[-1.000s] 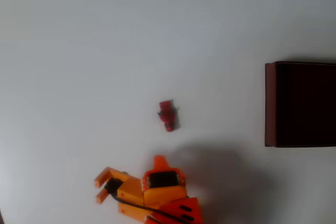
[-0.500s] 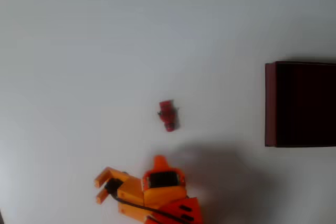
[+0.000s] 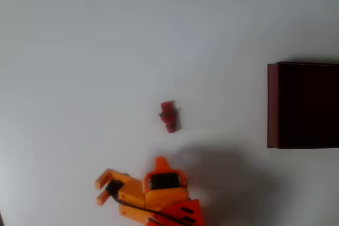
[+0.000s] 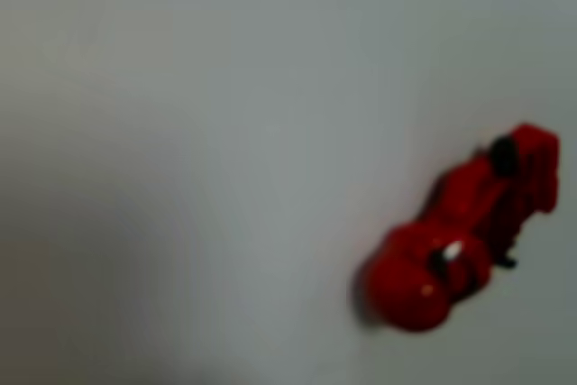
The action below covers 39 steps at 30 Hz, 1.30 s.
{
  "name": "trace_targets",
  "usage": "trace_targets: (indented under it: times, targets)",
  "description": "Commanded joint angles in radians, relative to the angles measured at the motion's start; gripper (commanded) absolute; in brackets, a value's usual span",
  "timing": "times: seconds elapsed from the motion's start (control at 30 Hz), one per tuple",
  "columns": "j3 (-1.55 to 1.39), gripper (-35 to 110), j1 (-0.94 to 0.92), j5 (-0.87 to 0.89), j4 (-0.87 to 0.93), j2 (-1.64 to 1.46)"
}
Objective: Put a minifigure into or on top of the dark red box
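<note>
The orange hand [image 3: 104, 187] sits low in the overhead view, near the bottom edge and left of centre, over the white tabletop [image 3: 106, 51]. Its 2 fingers [image 3: 108, 174] point toward the top of that view and are closed together; nothing is between them. The arm's orange body, with a dark panel on top, lies just below the fingers and casts a soft shadow on the tabletop further right.

The minifigure [image 3: 169, 116] lies on the tabletop above and to the right of the hand in the overhead view, well apart from the fingers and touching nothing else. It is all red and lies flat, its long axis running roughly up and down the picture. In the wrist view the minifigure [image 4: 464, 232] appears blurred toward the right edge, lying on its side at a slant, with the rounded head end lower left and the other end upper right; small dark and pale marks show on it, but they are too blurred to make out.

The box [image 3: 273, 104] stands far to the right of the hand and well apart from the minifigure. Its thin reddish-brown left wall shows, the interior is nearly black, and the right side runs off the picture.
</note>
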State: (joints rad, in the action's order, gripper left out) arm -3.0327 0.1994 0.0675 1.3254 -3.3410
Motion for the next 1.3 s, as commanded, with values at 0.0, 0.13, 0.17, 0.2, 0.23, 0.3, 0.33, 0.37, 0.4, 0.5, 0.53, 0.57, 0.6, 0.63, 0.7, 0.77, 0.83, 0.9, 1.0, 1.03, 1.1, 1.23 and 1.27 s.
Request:
trace_targets:
  times: [0.0, 0.13, 0.17, 0.2, 0.23, 0.3, 0.33, 0.37, 0.4, 0.5, 0.53, 0.57, 0.6, 0.63, 0.7, 0.77, 0.83, 0.9, 1.0, 1.03, 1.1, 1.23, 1.27]
  targets:
    - [0.028, 0, 0.002, 0.003, 0.02, -0.006]
    - [0.028, 0, 0.002, 0.003, 0.02, -0.006]
    - [0.028, 0, 0.002, 0.003, 0.02, -0.006]
    - [0.028, 0, 0.002, 0.003, 0.02, -0.006]
    - [0.028, 0, 0.002, 0.003, 0.02, -0.006]
    - [0.028, 0, 0.002, 0.003, 0.02, -0.006]
    - [0.028, 0, 0.002, 0.003, 0.02, -0.006]
    - [0.028, 0, 0.002, 0.003, 0.02, -0.006]
    - [0.028, 0, 0.002, 0.003, 0.02, -0.006]
    - [0.028, 0, 0.002, 0.003, 0.02, -0.006]
    - [0.028, 0, 0.002, 0.003, 0.02, -0.006]
    - [0.028, 0, 0.002, 0.003, 0.02, -0.006]
    - [0.028, 0, 0.002, 0.003, 0.02, -0.006]
    - [0.028, 0, 0.002, 0.003, 0.02, -0.006]
    - [0.028, 0, 0.002, 0.003, 0.02, -0.006]
    - [0.028, 0, 0.002, 0.003, 0.02, -0.006]
    - [0.028, 0, 0.002, 0.003, 0.02, -0.006]
    - [0.028, 2, 0.002, 0.003, 0.02, -0.006]
    - [0.028, 3, -0.031, 0.034, 0.02, -0.006]
    - [0.028, 2, -0.044, 0.046, 0.02, -0.006]
    - [0.028, 4, -0.06, 0.063, 0.02, -0.006]
    - [0.021, 8, -0.077, 0.172, 0.018, -0.006]
    - [0.023, 8, -0.078, 0.244, 0.021, -0.006]
